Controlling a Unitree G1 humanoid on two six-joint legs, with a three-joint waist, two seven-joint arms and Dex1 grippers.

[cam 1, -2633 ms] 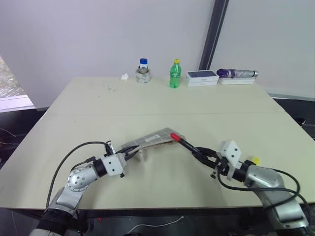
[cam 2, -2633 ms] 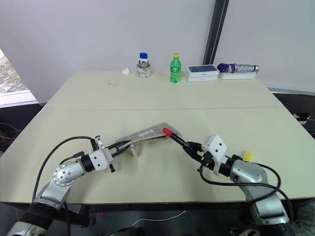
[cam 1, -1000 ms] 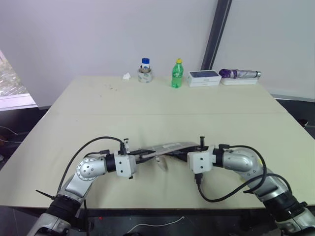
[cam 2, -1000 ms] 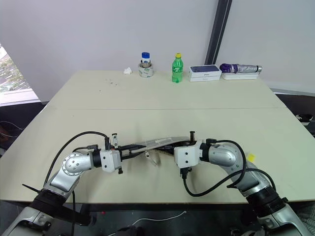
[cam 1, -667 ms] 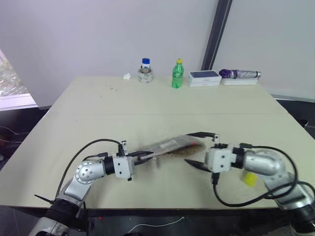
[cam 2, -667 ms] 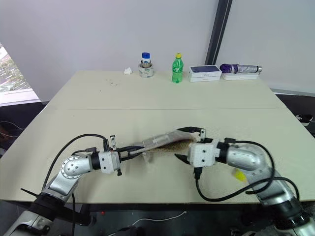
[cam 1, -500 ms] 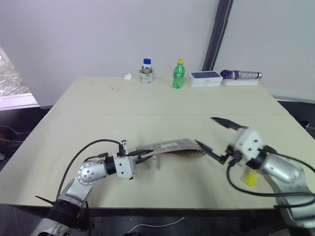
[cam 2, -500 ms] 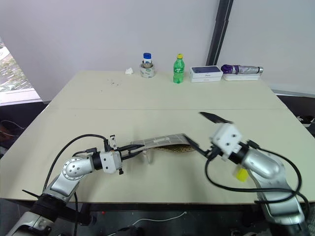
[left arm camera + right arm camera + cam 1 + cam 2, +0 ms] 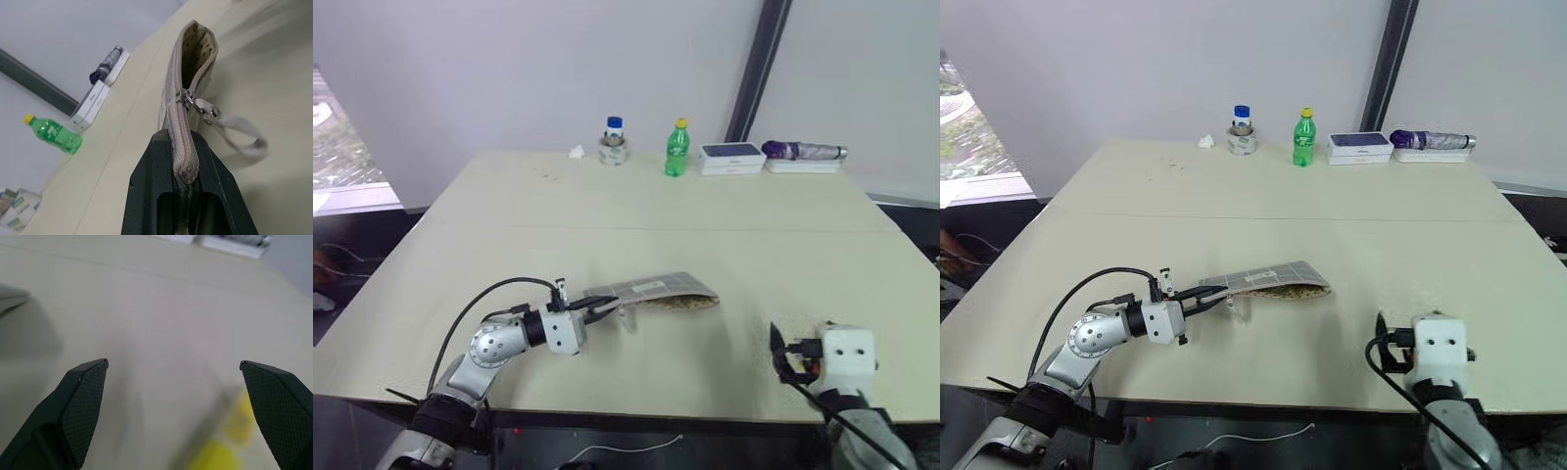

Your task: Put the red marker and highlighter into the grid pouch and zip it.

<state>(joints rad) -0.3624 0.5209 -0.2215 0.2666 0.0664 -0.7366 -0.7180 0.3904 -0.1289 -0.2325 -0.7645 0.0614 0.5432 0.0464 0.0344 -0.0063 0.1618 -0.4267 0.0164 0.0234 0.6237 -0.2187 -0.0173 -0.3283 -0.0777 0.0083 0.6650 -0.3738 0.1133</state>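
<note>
pouch (image 9: 656,290) sits lifted off the table (image 9: 607,211) at its zip end, pinched there by the left gripper (image 9: 182,161), whose two fingers are clamped tight on the closed stretch of zipper, with the metal pull (image 9: 188,99) just past the fingertips and the mouth gaping beyond it. right gripper (image 9: 173,382) hangs low over the near right of the table with its fingers spread wide and nothing between them, and the highlighter (image 9: 230,440) lies just ahead of it as a yellow blur near one fingertip. the red marker isn't out on the table, so my guess is it's already inside and the highlighter is the job now. to do this well, the right gripper wants to drop straight over the chunky barrel, fingers either side across its width, and close near the middle so it doesn't pivot or squirt away. the left grip should keep the mouth held up and open toward the right, so the highlighter can go in end first. zipping comes after.
</note>
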